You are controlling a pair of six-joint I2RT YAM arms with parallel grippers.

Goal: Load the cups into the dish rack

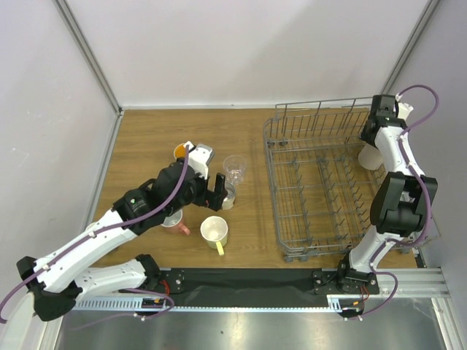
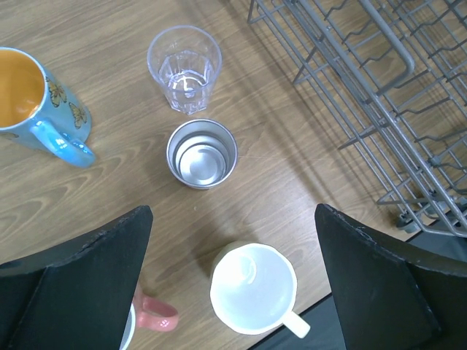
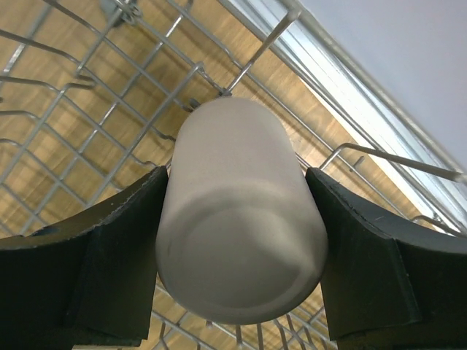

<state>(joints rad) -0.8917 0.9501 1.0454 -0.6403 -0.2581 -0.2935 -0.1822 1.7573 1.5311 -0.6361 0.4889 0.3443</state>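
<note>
- Blue outside and orange inside, the blue mug [image 2: 36, 102] stands upright on the wooden table [image 1: 139, 146], ahead of the left gripper [image 2: 232, 210] and off to its left side, apart from the fingers.
- The pink mug [image 2: 157, 312] is under the left finger of this gripper. Only its handle and a small part of the rim show, the rest is hidden.
- The left gripper hangs over the table with its jaws spread wide. Nothing is between them and they touch no cup.
- The steel cup [image 2: 202, 153] stands upright just ahead of the fingertips, on the middle line between them.
- The clear glass [image 2: 184, 69] stands directly behind the steel cup, further ahead of the gripper, very near it.
- The cream mug [image 2: 253, 288] is below the gripper, between the two fingers and closer to the wrist, with its handle pointing to the right finger.
- The dish rack [image 1: 273, 189] lies to the right of the left gripper, well apart from the cups on the table.
- The right gripper [image 1: 376, 135] is at the far right corner of the rack. Its jaws press on both sides of the beige cup [image 3: 241, 211].
- The closed base of this cup faces the wrist camera, and the rack wires are just beyond it. I cannot tell if the cup touches them.
</note>
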